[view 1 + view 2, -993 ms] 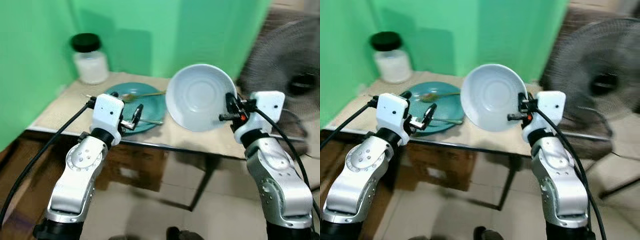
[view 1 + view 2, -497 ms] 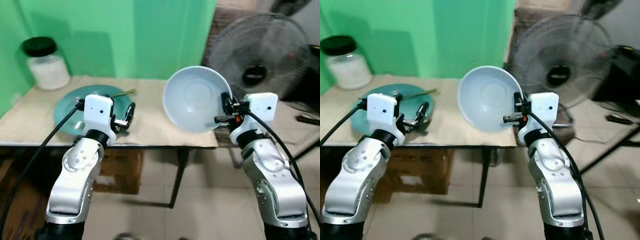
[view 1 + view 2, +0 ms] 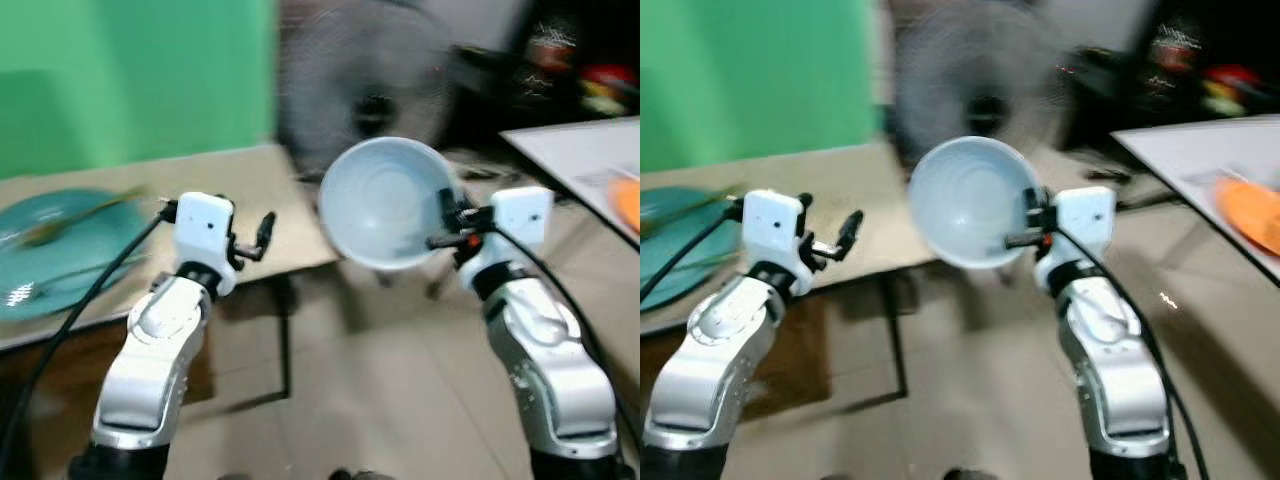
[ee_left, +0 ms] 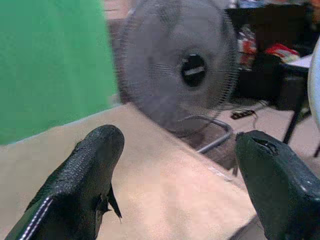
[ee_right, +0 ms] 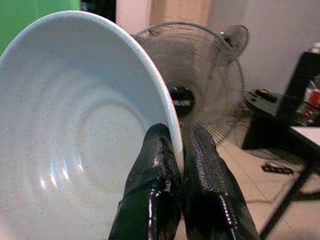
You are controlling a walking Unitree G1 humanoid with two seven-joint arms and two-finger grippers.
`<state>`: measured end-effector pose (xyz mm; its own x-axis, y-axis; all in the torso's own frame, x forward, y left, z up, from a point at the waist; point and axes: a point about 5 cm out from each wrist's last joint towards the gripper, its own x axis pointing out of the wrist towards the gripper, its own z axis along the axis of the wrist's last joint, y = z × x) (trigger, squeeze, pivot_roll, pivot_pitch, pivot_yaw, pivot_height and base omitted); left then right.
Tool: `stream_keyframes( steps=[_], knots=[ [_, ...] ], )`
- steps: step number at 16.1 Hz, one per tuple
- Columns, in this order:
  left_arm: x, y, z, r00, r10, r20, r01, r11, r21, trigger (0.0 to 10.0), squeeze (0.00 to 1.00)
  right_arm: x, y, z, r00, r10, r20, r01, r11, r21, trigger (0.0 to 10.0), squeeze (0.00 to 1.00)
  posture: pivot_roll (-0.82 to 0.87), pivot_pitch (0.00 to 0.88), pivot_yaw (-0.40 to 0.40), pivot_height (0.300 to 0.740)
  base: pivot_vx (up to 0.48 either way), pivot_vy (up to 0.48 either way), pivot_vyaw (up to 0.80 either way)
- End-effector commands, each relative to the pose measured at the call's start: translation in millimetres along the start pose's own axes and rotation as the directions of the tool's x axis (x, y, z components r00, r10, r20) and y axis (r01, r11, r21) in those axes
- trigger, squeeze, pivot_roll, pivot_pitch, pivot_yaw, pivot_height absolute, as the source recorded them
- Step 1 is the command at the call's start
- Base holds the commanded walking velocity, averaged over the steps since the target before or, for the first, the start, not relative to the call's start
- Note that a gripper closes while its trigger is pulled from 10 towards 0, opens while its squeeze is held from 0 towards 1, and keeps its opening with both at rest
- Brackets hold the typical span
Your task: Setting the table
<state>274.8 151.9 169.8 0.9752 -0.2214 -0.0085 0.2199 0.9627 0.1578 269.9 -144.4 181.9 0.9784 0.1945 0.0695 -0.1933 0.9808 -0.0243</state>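
At the far left edge, a teal plate (image 3: 40,255) is sitting on the tan worktop (image 3: 150,190). The left end effector (image 4: 180,185) is hanging spread and empty over the bare worktop to the right of it. Centre frame, the right end effector (image 5: 182,165) is pinching the white bowl (image 3: 385,200) by its rim, tipped on edge, probably so it's riding securely while being carried.
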Motion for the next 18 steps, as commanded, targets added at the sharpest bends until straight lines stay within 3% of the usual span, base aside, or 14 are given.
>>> stream_keyframes(
  steps=[1, 7, 9, 18],
  knots=[
    [0.2, -2.1, -2, 1.0, 0.005, -0.004, -0.005, 1.0, 0.017, 10.0, 0.0, -1.5, -4.4, 10, 0.999, -0.017, 0.048, 0.018, 0.999, -0.031, 10.0, 0.0, 0.12, 0.0, -0.052, 0.74, 0.0, 0.0, -0.8],
    [-2.0, -0.6, 2, 1.0, 0.026, 0.013, -0.027, 0.999, 0.037, 10.0, 0.0, -5.6, -11.4, 14, 0.997, -0.028, 0.067, 0.03, 0.999, -0.03, 10.0, 0.0, 0.12, 0.0, -0.066, 0.74, 0.0, 0.0, -0.8],
    [-3.2, -7.6, 0, 1.0, 0.002, 0.005, -0.002, 0.999, 0.032, 10.0, 0.0, -6.5, -14.1, 11, 0.995, -0.07, 0.065, 0.072, 0.997, -0.023, 10.0, 0.0, 0.12, 0.0, -0.063, 0.74, 0.0, 0.0, -0.8],
    [-1.2, -5.7, 4, 0.999, 0.014, 0.041, -0.015, 1.0, 0.015, 10.0, 0.0, -10.3, -22.6, 4, 0.982, -0.186, 0.04, 0.188, 0.981, -0.04, 10.0, 0.0, 0.11, 0.0, -0.056, 0.74, 0.0, 0.0, -0.8]
  ],
)
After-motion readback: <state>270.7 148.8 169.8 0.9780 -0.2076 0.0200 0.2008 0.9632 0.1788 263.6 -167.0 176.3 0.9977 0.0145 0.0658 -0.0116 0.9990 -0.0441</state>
